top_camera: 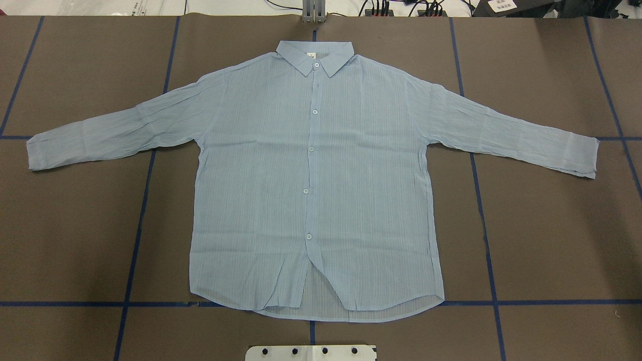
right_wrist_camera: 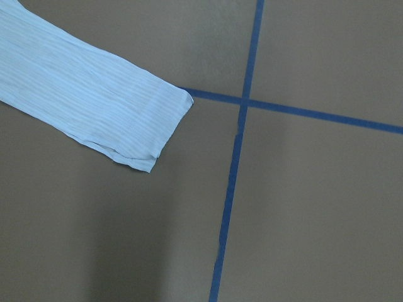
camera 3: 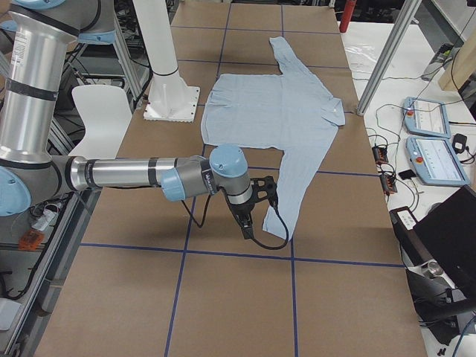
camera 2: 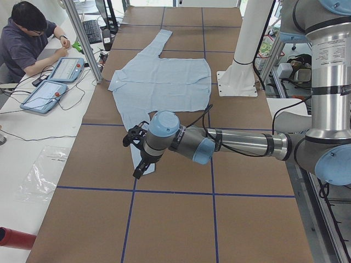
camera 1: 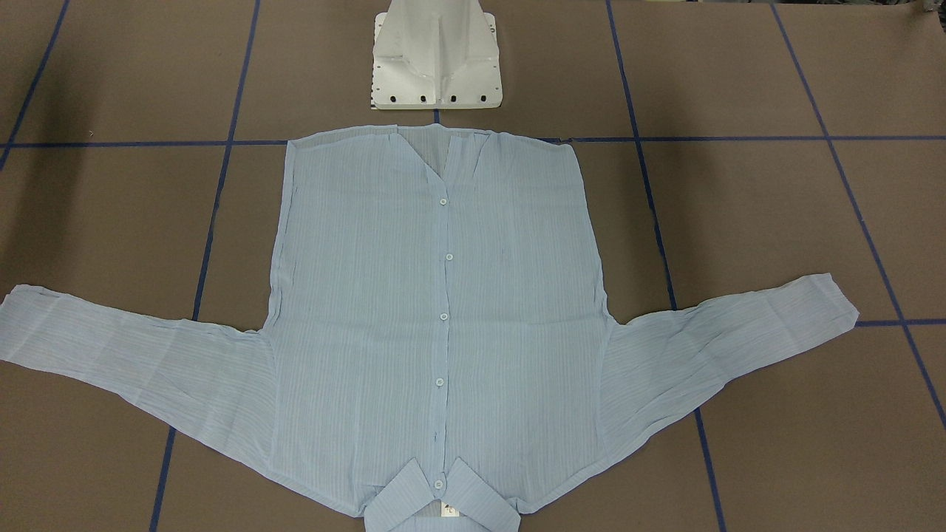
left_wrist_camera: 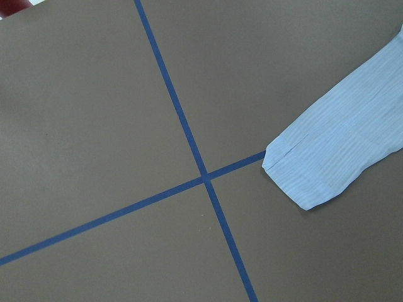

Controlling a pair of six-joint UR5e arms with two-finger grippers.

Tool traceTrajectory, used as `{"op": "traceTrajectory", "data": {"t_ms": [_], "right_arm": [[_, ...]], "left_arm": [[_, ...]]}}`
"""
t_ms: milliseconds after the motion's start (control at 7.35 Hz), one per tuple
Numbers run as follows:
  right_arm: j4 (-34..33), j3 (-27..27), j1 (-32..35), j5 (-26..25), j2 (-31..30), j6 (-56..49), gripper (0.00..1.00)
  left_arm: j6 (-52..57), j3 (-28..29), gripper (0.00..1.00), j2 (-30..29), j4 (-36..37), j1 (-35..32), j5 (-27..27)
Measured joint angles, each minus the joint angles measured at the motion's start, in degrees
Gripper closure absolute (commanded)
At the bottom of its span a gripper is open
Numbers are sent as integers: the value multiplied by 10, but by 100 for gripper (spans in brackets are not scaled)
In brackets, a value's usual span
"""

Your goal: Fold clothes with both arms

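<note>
Because the thin light-blue striped shirt (top_camera: 311, 190) lies spread for folding, black left gripper (camera 2: 138, 171) and right gripper (camera 3: 248, 229) hang by its nine and three o'clock cuffs; finger state untellable

Light-blue shirt (top_camera: 351, 175) flat, buttoned, sleeves outspread

The left arm (camera 2: 241, 143) and right arm (camera 3: 119, 172) are silver tubes joined by grey housings with pale blue round caps. The black two-finger left tool (camera 2: 137, 174) and right tool (camera 3: 248, 230) end them, and a thin black cable (camera 3: 276, 221) loops beside the right one. The white metal pedestal (camera 1: 436, 66) has a row of dark bolt holes.
</note>
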Motion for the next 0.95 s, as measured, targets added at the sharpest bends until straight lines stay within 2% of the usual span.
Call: {"op": "traceTrajectory", "data": {"t_ms": [272,816,953], "right_arm": [[30,-21,0,1,18,3,0],[61,-45,-2,2,34,25,0],[100,-69,-8,2,36,66,2]], "left_arm": [[-3,5,0,-17,-41,1,3],[-42,51,0,-58,-130,2,1],[-57,71,0,-58,-167,2,0]]}}
